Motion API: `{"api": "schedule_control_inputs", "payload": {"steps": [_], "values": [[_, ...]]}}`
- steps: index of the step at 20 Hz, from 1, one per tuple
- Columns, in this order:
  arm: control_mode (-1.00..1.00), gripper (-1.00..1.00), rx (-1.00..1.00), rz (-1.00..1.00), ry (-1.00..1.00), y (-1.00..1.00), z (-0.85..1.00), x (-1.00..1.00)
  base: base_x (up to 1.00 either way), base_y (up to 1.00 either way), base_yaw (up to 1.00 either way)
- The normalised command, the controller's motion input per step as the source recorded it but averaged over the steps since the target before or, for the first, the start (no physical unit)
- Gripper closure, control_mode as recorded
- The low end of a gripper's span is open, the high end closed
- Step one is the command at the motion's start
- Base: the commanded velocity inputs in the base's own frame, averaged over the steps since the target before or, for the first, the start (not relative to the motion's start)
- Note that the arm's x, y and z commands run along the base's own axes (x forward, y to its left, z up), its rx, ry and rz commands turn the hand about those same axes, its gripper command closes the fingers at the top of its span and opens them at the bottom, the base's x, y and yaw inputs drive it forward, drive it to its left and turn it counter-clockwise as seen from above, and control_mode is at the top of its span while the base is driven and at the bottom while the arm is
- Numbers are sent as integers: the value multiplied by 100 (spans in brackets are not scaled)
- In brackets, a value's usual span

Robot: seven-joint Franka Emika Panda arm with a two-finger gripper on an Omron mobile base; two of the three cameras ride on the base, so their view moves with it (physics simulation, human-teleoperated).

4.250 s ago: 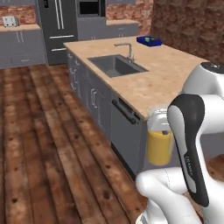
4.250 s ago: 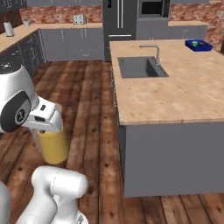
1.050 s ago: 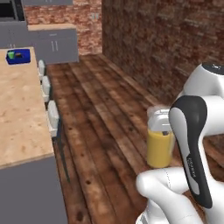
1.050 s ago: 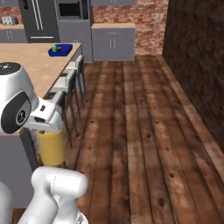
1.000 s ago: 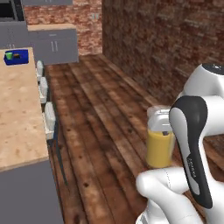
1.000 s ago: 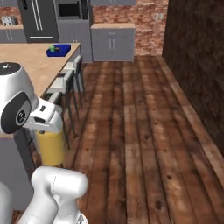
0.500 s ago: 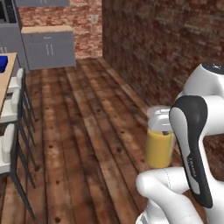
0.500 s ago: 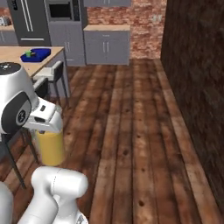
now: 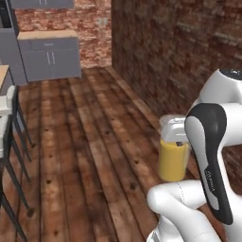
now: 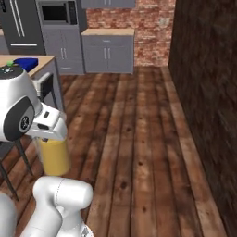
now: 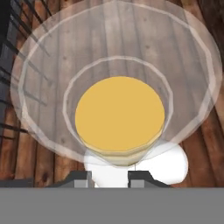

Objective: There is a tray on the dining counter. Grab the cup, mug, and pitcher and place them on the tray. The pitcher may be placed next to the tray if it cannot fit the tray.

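Note:
My gripper point(image 11: 109, 177) is shut on the rim of the pitcher point(image 11: 119, 114), a clear glass cylinder with orange-yellow liquid. It hangs upright close to my arm, well above the wooden floor, in the left base view point(image 9: 172, 160) and the right base view point(image 10: 53, 155). The blue tray point(image 10: 25, 62) lies on the dining counter point(image 10: 41, 64) at the far left, some way ahead of the pitcher. A green cup or mug shows in the tray.
A dark brick wall point(image 9: 189, 52) runs along the right side. Grey cabinets point(image 10: 107, 51) and a built-in oven point(image 10: 55, 14) stand at the back. Stools point(image 9: 7, 127) line the counter's side at the left. Open wooden floor point(image 10: 139, 139) lies ahead.
The whole scene has slid left as the base turned and drove; the counter and stools are now at the left edge. The pitcher stays held in the same pose.

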Motion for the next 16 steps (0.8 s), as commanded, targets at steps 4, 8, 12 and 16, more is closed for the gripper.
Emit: {"api": "schedule_control_inputs", "payload": {"steps": [4, 8, 12, 16], "values": [[100, 100, 0, 0, 0, 0, 0, 0, 100, -1, 0], [100, 100, 0, 0, 0, 0, 0, 0, 100, -8, 0], [100, 100, 0, 0, 0, 0, 0, 0, 100, -11, 0], [100, 100, 0, 0, 0, 0, 0, 0, 100, -8, 0]]}}
